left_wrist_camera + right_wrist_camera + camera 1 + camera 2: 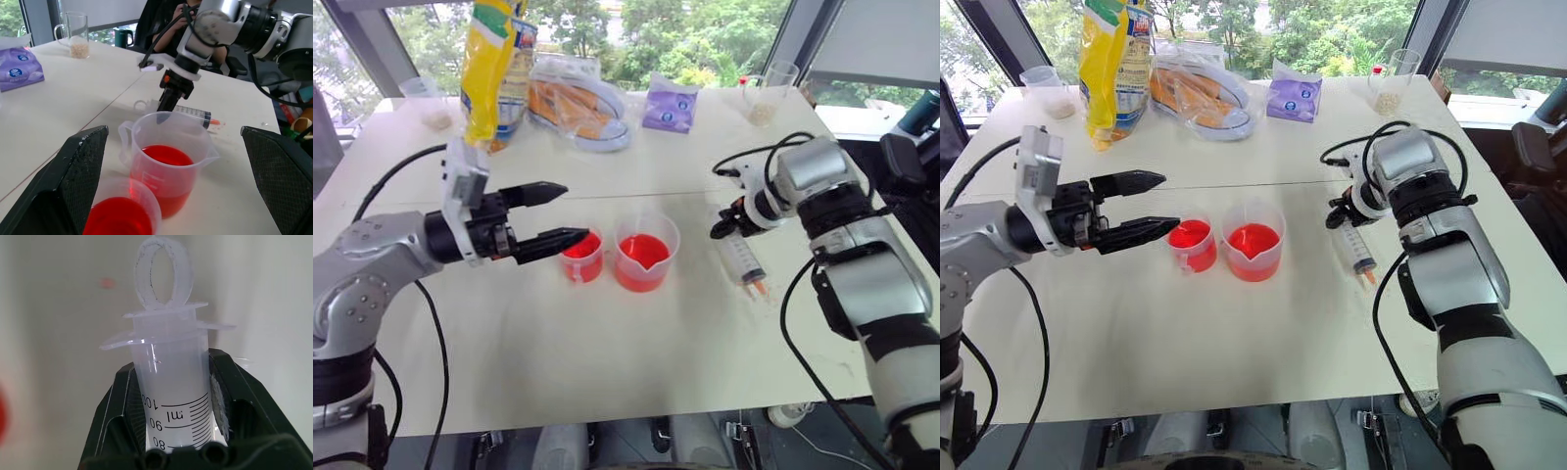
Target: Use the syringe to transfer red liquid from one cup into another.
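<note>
The syringe [744,262] lies flat on the white table [558,362], to the right of the cups, its small orange tip toward the front edge. My right gripper [171,367] points down at its plunger end and is shut on the barrel [173,396] just below the flange, at the 100 ml mark. The spouted beaker [644,253] holds red liquid [641,247]. The smaller cup [581,257] beside it on the left also holds red liquid. My left gripper [576,213] hovers level and open just left of the smaller cup, holding nothing.
Along the table's far side stand a yellow bag [489,59], a clear bag with orange contents [578,103], a purple packet [671,103] and clear cups with beige grains [764,98]. Small red drops [764,291] mark the table near the syringe tip.
</note>
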`<state>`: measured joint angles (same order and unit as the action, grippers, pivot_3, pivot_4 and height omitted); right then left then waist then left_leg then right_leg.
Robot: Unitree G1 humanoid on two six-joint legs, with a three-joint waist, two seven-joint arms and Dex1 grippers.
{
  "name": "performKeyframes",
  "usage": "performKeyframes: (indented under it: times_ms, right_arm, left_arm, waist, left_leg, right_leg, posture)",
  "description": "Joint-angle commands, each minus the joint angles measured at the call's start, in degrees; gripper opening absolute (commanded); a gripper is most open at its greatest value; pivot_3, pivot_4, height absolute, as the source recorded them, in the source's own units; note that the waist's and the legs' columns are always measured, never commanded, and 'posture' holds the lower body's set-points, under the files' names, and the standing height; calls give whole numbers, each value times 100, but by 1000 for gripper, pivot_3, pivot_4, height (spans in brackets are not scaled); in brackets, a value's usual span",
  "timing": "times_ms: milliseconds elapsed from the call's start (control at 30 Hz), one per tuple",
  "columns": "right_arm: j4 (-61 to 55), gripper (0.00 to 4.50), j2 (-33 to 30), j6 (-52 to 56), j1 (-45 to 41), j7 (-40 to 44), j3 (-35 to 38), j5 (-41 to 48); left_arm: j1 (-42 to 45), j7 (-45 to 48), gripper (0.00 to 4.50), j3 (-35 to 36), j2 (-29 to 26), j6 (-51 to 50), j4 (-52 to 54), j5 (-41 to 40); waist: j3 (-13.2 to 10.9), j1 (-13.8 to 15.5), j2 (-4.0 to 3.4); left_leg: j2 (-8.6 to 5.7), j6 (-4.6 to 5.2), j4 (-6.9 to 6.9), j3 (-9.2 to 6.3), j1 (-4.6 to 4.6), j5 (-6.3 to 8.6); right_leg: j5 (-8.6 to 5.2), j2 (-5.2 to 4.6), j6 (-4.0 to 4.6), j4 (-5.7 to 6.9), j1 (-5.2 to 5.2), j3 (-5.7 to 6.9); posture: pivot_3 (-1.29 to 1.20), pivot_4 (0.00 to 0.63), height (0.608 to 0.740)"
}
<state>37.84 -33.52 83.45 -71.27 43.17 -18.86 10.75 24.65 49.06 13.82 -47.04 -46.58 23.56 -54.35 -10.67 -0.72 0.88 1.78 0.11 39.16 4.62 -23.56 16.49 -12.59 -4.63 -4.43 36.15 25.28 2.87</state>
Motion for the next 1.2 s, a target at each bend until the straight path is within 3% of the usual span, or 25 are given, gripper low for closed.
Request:
performKeyframes:
  times_ms: [33,100,267,367,433,667,900,1200]
  right_arm:
    - [-1876,1397,-336,177,-72,93,1177,584]
    - [-2713,1397,-161,409,-10,70,2156,1016]
    - [-4330,1397,440,301,336,-287,3488,1588]
    - [-5396,1397,1343,-413,595,-389,4511,2362]
    - [-5813,1397,1815,-589,847,-564,4781,2730]
    - [-6509,1397,2450,-1952,2172,-833,4133,3012]
    - [-6386,1397,2423,-4406,3946,-444,2552,1974]
    - [-5928,1397,2303,-5958,4786,-429,1712,1270]
  left_arm:
    - [336,244,4500,-74,-69,182,-236,121]
    - [558,359,4500,-157,-37,205,-419,145]
    - [1013,648,4500,-354,11,231,-788,252]
    - [1440,918,4500,-539,37,293,-1152,409]
    - [1654,1069,4500,-625,60,320,-1318,500]
    - [2110,1367,4500,-728,83,257,-1663,635]
    - [2478,1491,4500,-802,155,58,-1771,573]
    - [2703,1532,4500,-1101,577,90,-1814,749]
  waist:
    - [0,12,-1]
    - [0,9,0]
    - [2,-3,3]
    - [1,1,3]
    - [1,-1,2]
    - [2,-7,4]
    - [2,-15,3]
    - [2,-10,4]
  left_leg:
    - [-1,0,0,-1,-3,0]
    - [-1,1,-2,-4,-4,1]
    - [2,1,-4,-7,0,1]
    - [1,0,-3,-7,0,0]
    - [1,-3,-4,-8,0,-2]
    - [0,-4,-3,-7,5,-2]
    - [-1,-4,-3,-8,5,-2]
    - [0,-10,-1,-10,8,-6]
  right_leg:
    - [0,0,0,-1,2,1]
    - [0,1,0,-2,1,7]
    - [0,4,0,-3,-6,15]
    - [0,4,-1,-1,-5,14]
    - [0,5,-1,1,-4,15]
    - [0,1,-1,0,-11,14]
    - [-1,4,-2,-1,-11,13]
    - [-1,5,-2,1,-12,13]
  posture:
    - [0,150,740]
    - [0,150,740]
    - [0,150,740]
    - [0,150,740]
    - [0,150,740]
    - [0,150,740]
    - [0,150,740]
    - [0,150,740]
